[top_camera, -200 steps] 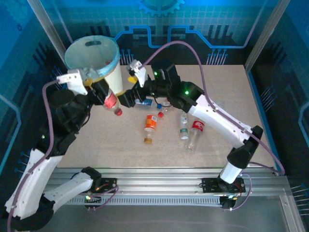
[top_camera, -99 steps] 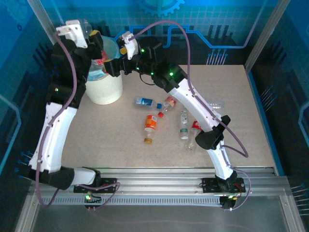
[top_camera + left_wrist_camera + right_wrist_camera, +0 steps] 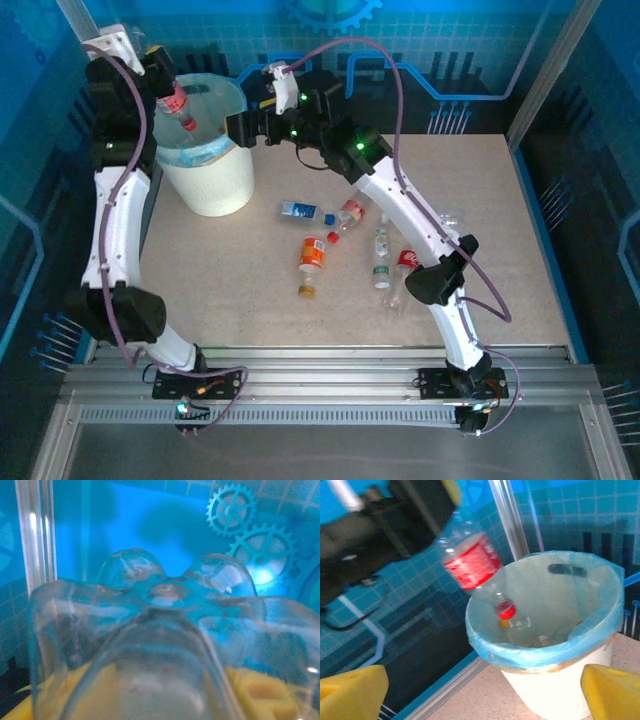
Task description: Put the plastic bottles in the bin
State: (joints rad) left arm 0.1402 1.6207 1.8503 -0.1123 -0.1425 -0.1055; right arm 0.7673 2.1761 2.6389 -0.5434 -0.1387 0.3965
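The top external camera looks down from above the near edge over the whole table [image 3: 480, 220], with the bin [image 3: 215, 190] and red-labelled bottle [image 3: 178, 103] far left. The left wrist camera sits pressed against that bottle's clear base, facing the far blue wall [image 3: 125, 520]. The right wrist camera, nearby, faces left at the same bin and bottle.

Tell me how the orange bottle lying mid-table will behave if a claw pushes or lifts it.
The orange bottle lies on its side on the table, and its round body will probably roll if nudged. It looks small and plastic, so likely light, and its smooth wall may flex or slip under a tight squeeze.
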